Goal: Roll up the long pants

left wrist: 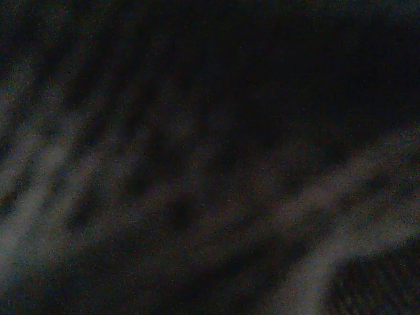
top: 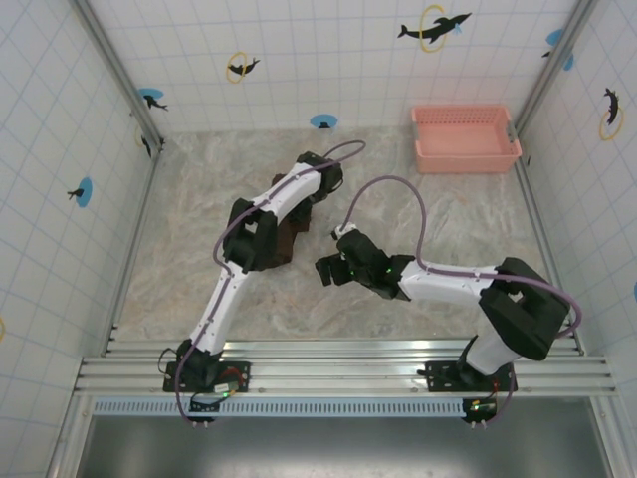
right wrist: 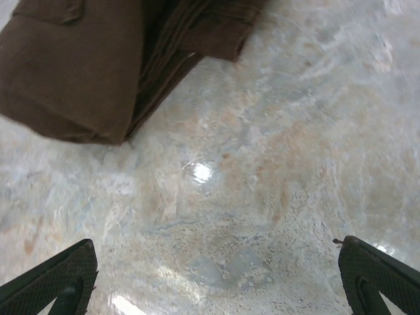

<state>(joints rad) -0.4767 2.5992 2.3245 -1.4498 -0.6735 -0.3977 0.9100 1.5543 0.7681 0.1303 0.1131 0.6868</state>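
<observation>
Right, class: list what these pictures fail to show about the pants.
1. Top view: the left arm covers most of the pants.
2. Left wrist view: too dark and blurred to read.
3. Right wrist view: pants cut off by the top edge.

The left arm and right arm share white tubes, chunky black joints and black bases (a looping lavender cable on each). The right gripper has black cross-hatched fingers at seven and five o'clock.
</observation>
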